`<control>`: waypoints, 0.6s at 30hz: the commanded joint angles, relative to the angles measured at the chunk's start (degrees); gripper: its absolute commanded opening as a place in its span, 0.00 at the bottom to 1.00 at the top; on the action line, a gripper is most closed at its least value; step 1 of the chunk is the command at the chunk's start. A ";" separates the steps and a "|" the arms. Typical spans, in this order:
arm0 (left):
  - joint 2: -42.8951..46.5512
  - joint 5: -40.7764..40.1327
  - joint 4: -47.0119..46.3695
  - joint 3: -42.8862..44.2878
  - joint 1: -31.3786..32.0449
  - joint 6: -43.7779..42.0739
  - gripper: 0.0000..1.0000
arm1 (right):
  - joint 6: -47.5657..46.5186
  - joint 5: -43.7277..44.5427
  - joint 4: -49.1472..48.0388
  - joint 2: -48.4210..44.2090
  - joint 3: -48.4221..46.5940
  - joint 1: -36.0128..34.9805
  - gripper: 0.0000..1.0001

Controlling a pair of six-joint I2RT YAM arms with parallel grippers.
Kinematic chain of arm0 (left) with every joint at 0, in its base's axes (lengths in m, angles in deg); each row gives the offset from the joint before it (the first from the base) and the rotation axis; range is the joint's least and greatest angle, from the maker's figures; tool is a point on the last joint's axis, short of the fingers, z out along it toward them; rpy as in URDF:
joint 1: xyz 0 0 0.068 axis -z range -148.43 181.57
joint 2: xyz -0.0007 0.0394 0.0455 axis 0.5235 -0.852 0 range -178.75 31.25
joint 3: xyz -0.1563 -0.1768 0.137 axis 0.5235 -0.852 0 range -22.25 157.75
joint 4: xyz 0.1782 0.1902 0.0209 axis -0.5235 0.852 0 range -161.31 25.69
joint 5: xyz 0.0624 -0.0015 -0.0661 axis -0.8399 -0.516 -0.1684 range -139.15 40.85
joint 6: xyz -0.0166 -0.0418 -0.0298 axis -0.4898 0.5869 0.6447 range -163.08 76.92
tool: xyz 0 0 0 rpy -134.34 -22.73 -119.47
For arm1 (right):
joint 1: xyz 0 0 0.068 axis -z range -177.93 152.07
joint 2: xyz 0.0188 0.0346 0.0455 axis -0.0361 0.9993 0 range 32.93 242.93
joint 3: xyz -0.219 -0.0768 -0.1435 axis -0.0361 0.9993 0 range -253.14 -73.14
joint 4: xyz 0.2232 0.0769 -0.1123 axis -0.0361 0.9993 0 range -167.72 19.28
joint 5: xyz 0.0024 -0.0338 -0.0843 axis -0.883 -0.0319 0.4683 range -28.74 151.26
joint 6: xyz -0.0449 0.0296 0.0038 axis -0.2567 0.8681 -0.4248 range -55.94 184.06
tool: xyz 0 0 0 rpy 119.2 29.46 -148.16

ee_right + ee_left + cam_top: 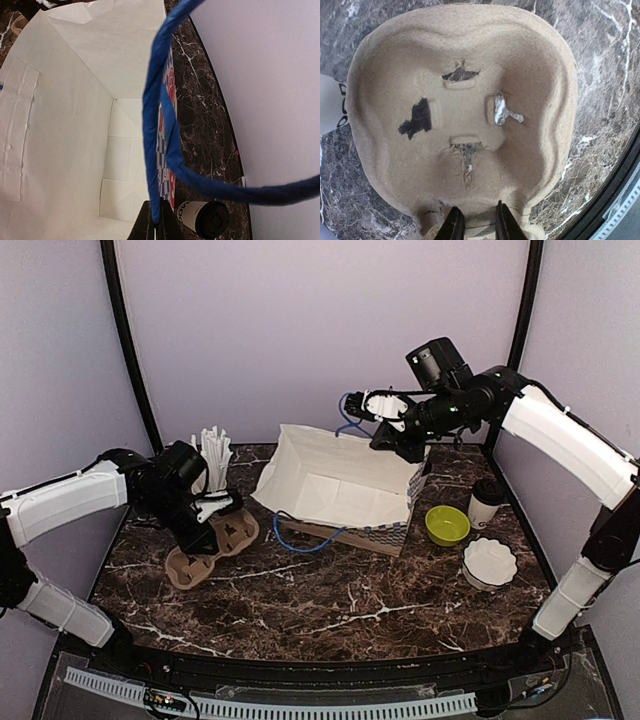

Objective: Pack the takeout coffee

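One takeout coffee cup (485,502), white with a black lid, stands at the right, beside the bag; another, behind the bag, shows in the right wrist view (205,218). A third coffee cup stands by the carrier. The white paper bag (335,480) stands upright, mouth open upward. My right gripper (392,432) is shut on the bag's blue rope handle (156,125) and holds it up; the fingertips (158,223) pinch the cord. My left gripper (207,512) is shut on the middle of the brown pulp cup carrier (210,545), whose empty well (465,110) fills the left wrist view.
A cup full of white straws (214,452) stands behind the carrier. A lime-green bowl (447,525) and a white fluted bowl (490,562) sit at the right front. A white lettered cup wall (329,105) shows at the left edge of the left wrist view.
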 commanded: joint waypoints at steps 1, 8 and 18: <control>5.41 4.60 3.60 4.17 0.79 2.64 0.21 | 0.22 -0.29 1.45 0.72 -2.11 0.25 0.00; 14.22 9.42 1.71 10.41 1.26 4.87 0.21 | 0.48 -0.34 2.06 0.09 -1.72 0.25 0.00; 17.42 10.18 1.28 21.03 2.69 5.38 0.20 | 0.97 -1.98 1.68 -0.63 -0.83 0.25 0.00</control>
